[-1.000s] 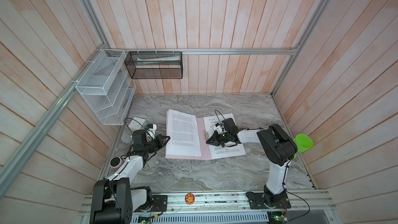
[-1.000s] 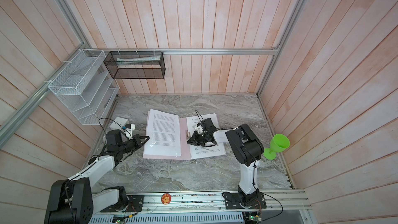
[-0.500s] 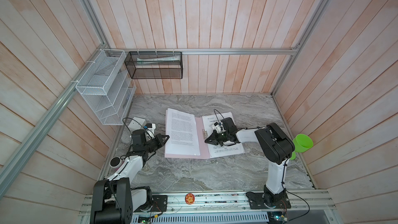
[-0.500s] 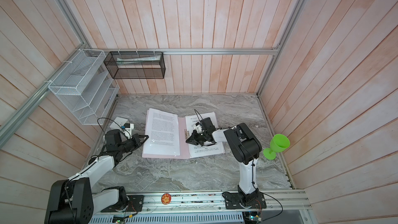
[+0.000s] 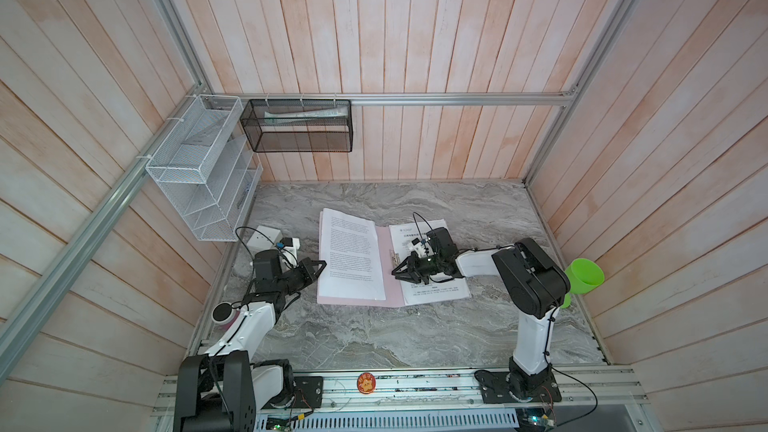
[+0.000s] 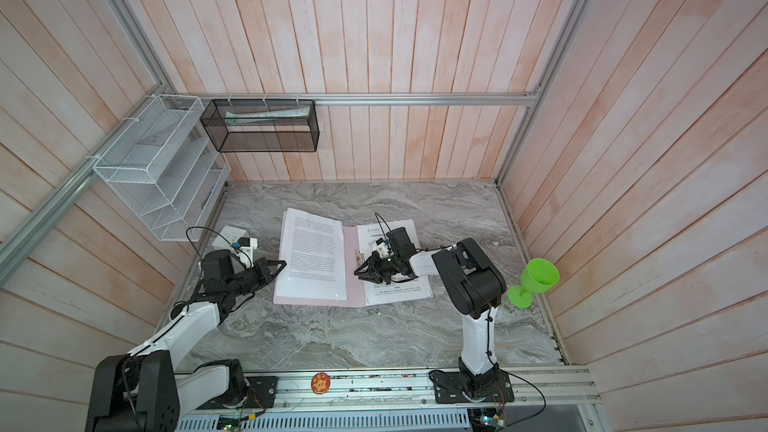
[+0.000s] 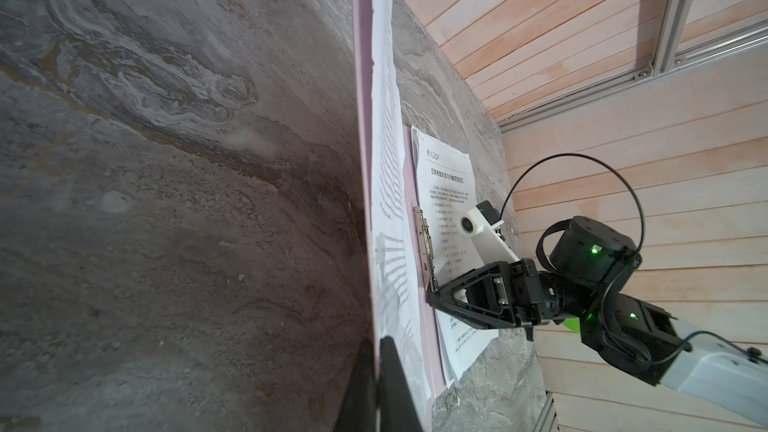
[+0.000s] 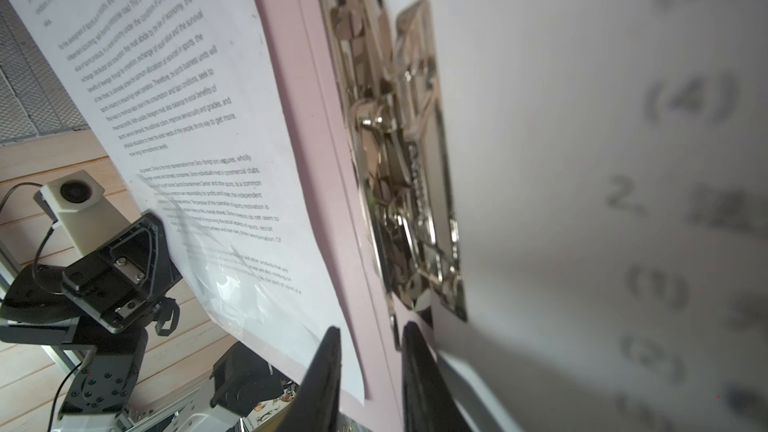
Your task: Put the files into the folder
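A pale pink flat folder [image 5: 384, 282] lies open on a grey marbled tabletop [image 5: 374, 338], between two robot arms. White paper sheets printed with black text [image 5: 351, 259] lie inside it: one covers the left cover, and a second printed sheet [image 5: 440, 290] rests on the right cover. The left gripper [image 5: 322, 263], its fingers pressed together, meets the outer edge of the left cover. In the left wrist view it seems to pinch cover and sheet together, though the edge-on angle leaves that unsure. The right gripper [image 5: 395, 273] hangs low over the folder's spine, its tips just beside the small silver metal clip [image 8: 399, 151]. In the right wrist view its black fingers [image 8: 324, 380] stand narrowly apart, holding nothing, with only pink cover between them.
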